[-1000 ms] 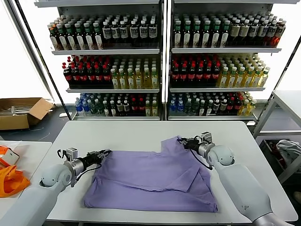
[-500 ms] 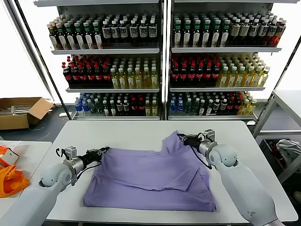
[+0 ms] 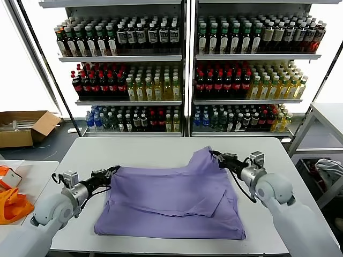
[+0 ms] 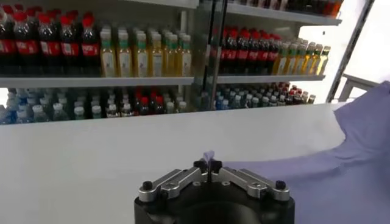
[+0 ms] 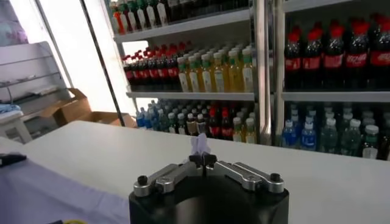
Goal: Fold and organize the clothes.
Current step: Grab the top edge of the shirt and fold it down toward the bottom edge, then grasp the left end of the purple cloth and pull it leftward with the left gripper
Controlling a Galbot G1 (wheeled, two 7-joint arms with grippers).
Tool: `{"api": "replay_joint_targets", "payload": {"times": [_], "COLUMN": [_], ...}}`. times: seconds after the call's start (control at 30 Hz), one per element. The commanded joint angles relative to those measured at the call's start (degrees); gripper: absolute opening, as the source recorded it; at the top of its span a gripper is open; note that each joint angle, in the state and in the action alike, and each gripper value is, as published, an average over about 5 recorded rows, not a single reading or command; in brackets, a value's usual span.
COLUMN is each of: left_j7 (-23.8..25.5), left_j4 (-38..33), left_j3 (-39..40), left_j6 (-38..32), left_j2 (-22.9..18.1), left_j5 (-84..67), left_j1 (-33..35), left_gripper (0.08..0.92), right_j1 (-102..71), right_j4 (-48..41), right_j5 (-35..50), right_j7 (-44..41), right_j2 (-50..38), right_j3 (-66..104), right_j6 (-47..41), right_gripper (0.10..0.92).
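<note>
Lavender T-shirt [image 3: 171, 201], soft and limp, lies spread on the white table [image 3: 150, 150], pinched at its far corners by the left gripper [image 3: 112, 171] and right gripper [image 3: 217, 156], both clamped on fabric, likely sagging between them.

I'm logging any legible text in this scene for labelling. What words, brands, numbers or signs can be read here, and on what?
None can be read.
Bottle labels on the shelves: too small and blurred to read in every view.
Lavender T-shirt: plain face showing, no print visible.
Cardboard box: no legible marking.
Left end effector and right end effector: no readable markings.
</note>
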Motion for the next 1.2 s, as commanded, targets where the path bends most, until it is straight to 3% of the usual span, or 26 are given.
{"api": "replay_joint_targets", "payload": {"times": [0.03,0.33,0.6,0.73,0.93,1.07,1.2], "left_j7": [-4.3,-3.5,-2.3,-3.3,-9.4,-20.3,-24.2], "left_j4": [-15.6,-18.1,-16.9,-17.7,-19.4,-19.6,-19.3], "left_j3": [-9.9,-16.1,-15.5,-17.6,-19.6,-14.9,-11.0], "left_j6": [2.0,4.1,4.3,4.6,3.5,-2.4,-5.4], "left_j2": [1.5,1.5,0.1,-0.3,-2.3,-7.6,-14.0], "left_j5": [0.4,1.8,5.4,5.4,3.9,4.0,7.1], "left_j1": [18.2,29.0,29.4,28.8,29.9,29.9,30.7], "left_gripper": [0.085,0.085,0.121,0.229,0.419,0.549,0.653], "right_j1": [-22.0,-40.2,-43.5,-42.5,-40.2,-39.7,-40.1], "right_j4": [17.4,23.6,24.7,25.0,19.0,14.8,12.4], "right_j5": [1.6,-0.4,-6.8,-7.7,-9.3,-6.0,-1.8], "right_j7": [1.4,0.7,2.4,3.7,2.5,2.8,3.2], "right_j2": [-4.0,-4.2,-1.2,-0.2,2.4,5.0,6.8], "right_j3": [15.3,22.0,18.7,19.8,24.2,27.0,29.2], "right_j6": [-1.0,-0.9,-1.0,2.1,18.6,25.8,27.5], "right_gripper": [0.105,0.105,0.105,0.137,0.3,0.421,0.534]}}
